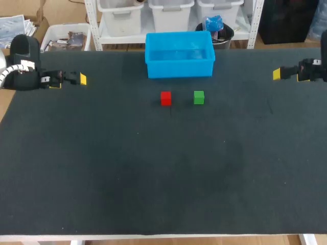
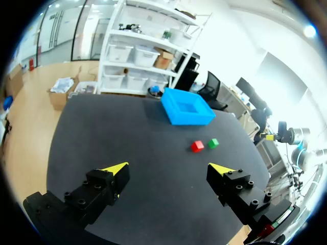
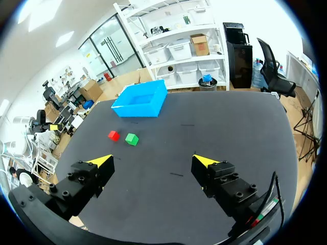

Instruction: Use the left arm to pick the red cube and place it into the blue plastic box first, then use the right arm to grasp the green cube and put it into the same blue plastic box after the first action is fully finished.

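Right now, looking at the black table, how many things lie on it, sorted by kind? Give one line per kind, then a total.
Cubes: 2, the red cube and the green cube
Boxes: 1, the blue plastic box
Total: 3

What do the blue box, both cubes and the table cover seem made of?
The blue box looks like moulded plastic: smooth, glossy walls. The red cube and green cube are opaque, evenly coloured; wood, foam or plastic, cannot tell. The table cover looks felt-like: dark, matte, no glare.
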### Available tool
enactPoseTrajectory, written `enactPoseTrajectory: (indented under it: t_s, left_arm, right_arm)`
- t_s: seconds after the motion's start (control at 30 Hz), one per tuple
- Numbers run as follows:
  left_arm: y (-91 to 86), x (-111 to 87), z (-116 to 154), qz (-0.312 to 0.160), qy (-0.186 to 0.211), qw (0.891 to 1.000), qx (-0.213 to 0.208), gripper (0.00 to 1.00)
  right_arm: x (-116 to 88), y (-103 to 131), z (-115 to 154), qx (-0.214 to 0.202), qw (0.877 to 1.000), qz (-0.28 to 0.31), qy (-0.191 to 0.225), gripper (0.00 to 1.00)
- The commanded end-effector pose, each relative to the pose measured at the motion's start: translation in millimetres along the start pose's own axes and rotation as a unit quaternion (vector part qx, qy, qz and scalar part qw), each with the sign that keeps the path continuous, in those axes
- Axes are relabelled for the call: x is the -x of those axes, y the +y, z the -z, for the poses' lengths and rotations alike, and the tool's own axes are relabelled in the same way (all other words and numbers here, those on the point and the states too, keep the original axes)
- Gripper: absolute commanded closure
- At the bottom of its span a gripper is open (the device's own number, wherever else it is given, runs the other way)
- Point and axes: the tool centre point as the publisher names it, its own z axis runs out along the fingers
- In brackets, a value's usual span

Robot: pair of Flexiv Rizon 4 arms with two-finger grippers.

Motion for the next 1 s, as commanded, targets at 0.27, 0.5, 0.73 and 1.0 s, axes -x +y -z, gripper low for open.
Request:
enactPoseTrajectory:
  t_s: [0.27, 0.5, 0.73, 1.0]
  left_arm:
    - [-0.9, 0.3, 0, 0.001, 0.001, 1.000, 0.002, 0.00]
    - [-0.9, 0.3, 0, 0.001, 0.001, 1.000, 0.002, 0.00]
    - [-7.8, 2.2, -13, 0.004, 0.014, 1.000, 0.001, 0.00]
    - [-41.5, 6.7, -63, 0.001, 0.052, 0.998, 0.033, 0.00]
  right_arm:
    - [0, 0, -1, -0.001, 1.000, 0.000, 0.000, 0.00]
    - [0, 0, -1, -0.001, 1.000, 0.000, 0.000, 0.00]
    - [0, 0, -1, -0.001, 1.000, 0.000, 0.000, 0.00]
    - [0, 0, -1, -0.001, 1.000, 0.000, 0.000, 0.00]
